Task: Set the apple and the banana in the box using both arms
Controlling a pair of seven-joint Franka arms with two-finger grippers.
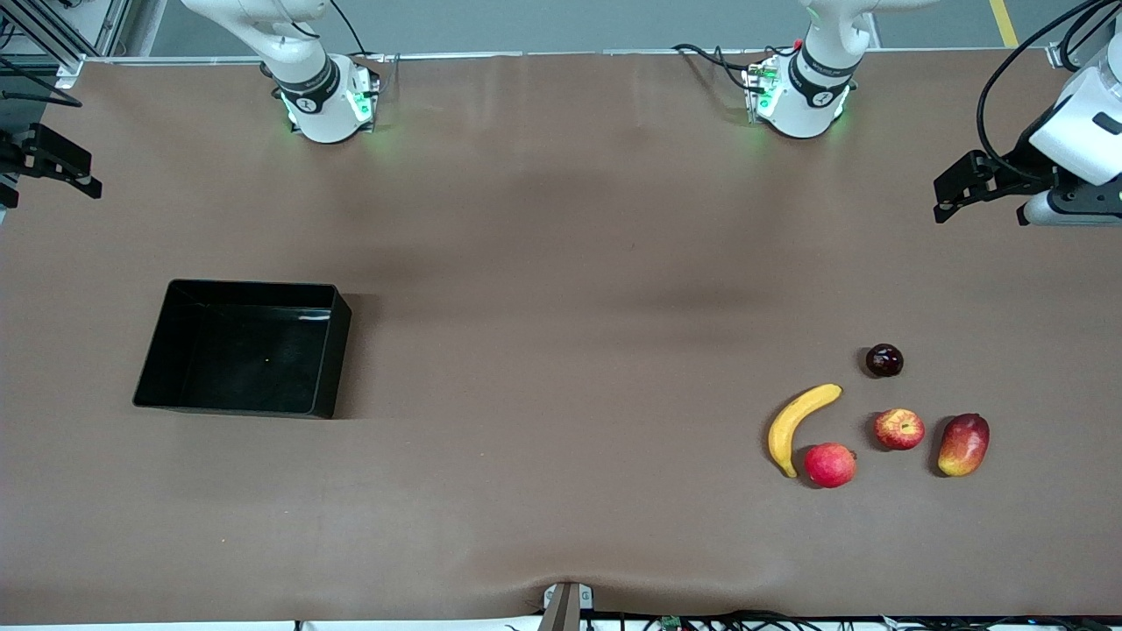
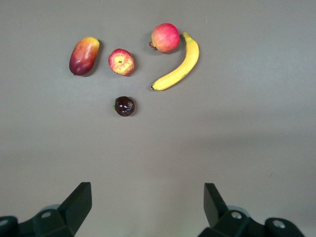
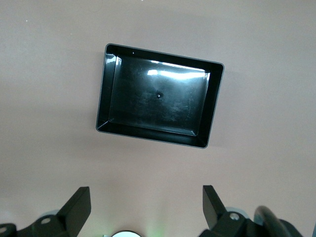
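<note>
Both my hands, left hand (image 2: 145,210) and right hand (image 3: 145,210), hover spread apart, nothing grasped; next I reach for the curved yellow banana (image 1: 799,424) and the streaked red apple (image 1: 898,428), then the glossy black box (image 1: 326,359).

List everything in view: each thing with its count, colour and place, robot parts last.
banana: one, yellow, on the table toward the left arm's end, touching or almost touching the pinkish-red fruit.
apple: one, red with yellow streaks, between banana and mango.
pinkish-red round fruit: one, nearest the front camera.
mango: one, red-yellow, beside the apple.
dark round fruit: one, dark maroon, farther from the front camera than the apple.
box: one, glossy black, empty, toward the right arm's end.
table: one, brown.
left gripper: black, open, raised over the table's edge.
right gripper: black, open, raised at its end.
</note>
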